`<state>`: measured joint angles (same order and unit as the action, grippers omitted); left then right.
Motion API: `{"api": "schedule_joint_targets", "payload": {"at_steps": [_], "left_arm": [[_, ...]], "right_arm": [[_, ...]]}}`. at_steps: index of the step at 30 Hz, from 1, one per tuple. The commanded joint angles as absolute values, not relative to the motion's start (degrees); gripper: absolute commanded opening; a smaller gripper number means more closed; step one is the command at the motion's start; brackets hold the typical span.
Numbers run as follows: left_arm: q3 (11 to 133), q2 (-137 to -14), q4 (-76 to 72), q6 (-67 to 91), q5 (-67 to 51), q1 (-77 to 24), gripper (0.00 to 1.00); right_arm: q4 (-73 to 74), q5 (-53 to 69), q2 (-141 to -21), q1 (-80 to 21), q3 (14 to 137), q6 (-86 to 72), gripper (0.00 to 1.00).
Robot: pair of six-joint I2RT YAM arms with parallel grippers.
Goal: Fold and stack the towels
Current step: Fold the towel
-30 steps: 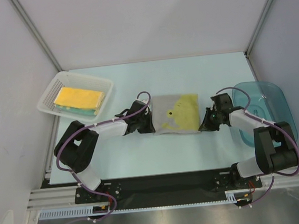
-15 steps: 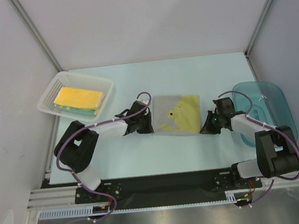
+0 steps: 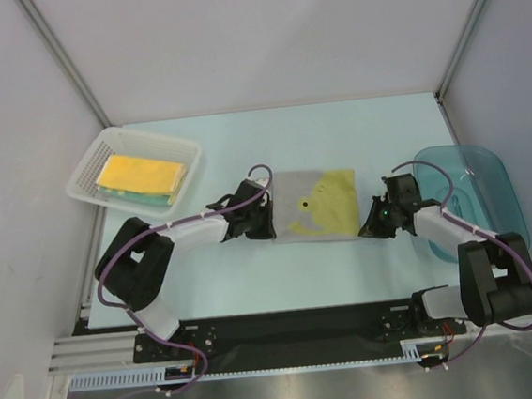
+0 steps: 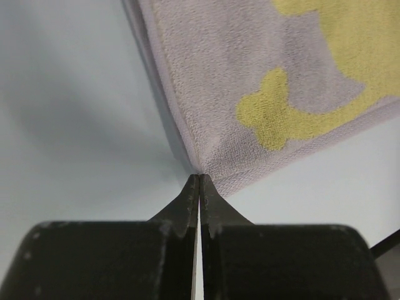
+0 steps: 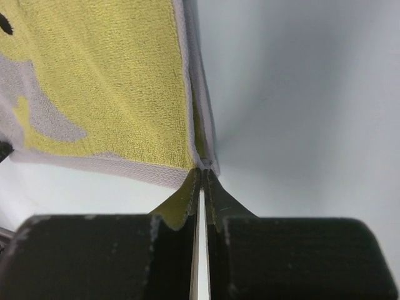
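Observation:
A pale towel with a yellow chick face (image 3: pixel 312 204) lies folded in the middle of the table. My left gripper (image 3: pixel 267 228) is shut on its near left corner. In the left wrist view the closed jaws (image 4: pixel 199 177) pinch the towel's woven hem (image 4: pixel 250 81). My right gripper (image 3: pixel 367 228) is shut on the near right corner. In the right wrist view the jaws (image 5: pixel 201 170) clamp the doubled edge of the towel (image 5: pixel 100 81). Two folded towels, yellow on teal (image 3: pixel 141 177), lie stacked in the basket.
The white mesh basket (image 3: pixel 84 172) stands at the far left of the table. A blue translucent tub (image 3: pixel 476 179) stands at the right edge, close behind my right arm. The grey walls of the enclosure stand on three sides.
My right gripper has drawn a little toward the near edge and outward with its corner. The towel has shifted slightly with it. The left gripper has barely moved.

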<state>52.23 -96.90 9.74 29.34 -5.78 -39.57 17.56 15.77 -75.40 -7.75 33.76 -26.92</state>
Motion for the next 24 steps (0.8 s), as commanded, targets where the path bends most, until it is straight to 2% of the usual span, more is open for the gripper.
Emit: {"api": "schedule_joint_targets", "payload": {"at_steps": [1, 6, 7, 12, 13, 16, 21, 22, 24], "left_arm": [[55.02, -94.57, 12.48, 27.51, -5.72, -40.60, 0.00], [53.79, -95.10, 11.25, 27.95, -5.98, -40.69, 0.00], [53.62, -95.18, 11.08, 28.04, -5.98, -40.69, 0.04], [53.53, -95.80, 12.39, 28.21, -4.57, -40.69, 0.13], [53.61, -95.71, 12.57, 28.13, -4.31, -40.69, 0.18], [54.58, -95.80, 14.06, 27.77, -2.99, -40.69, 0.17], [57.65, -94.57, 18.10, 27.07, -0.18, -40.69, 0.18], [58.09, -93.35, 18.02, 26.90, -0.87, -40.87, 0.23], [58.88, -91.94, 16.97, 25.93, -2.10, -41.74, 0.28]], "right_arm": [[19.86, 10.99, -73.65, -7.29, 34.63, -25.93, 0.00], [20.13, 9.32, -74.53, -7.38, 33.84, -26.54, 0.00], [19.60, 9.23, -75.14, -7.30, 33.58, -26.54, 0.00], [18.28, 10.46, -75.50, -7.47, 33.31, -26.28, 0.15], [18.19, 10.89, -75.24, -7.47, 33.31, -26.28, 0.18], [19.42, 11.42, -74.01, -7.38, 34.01, -26.54, 0.20], [23.37, 12.22, -70.85, -7.65, 36.91, -26.98, 0.31], [24.68, 12.13, -70.49, -7.73, 38.22, -27.24, 0.32], [25.83, 12.04, -69.88, -8.35, 39.54, -27.60, 0.33]]}}
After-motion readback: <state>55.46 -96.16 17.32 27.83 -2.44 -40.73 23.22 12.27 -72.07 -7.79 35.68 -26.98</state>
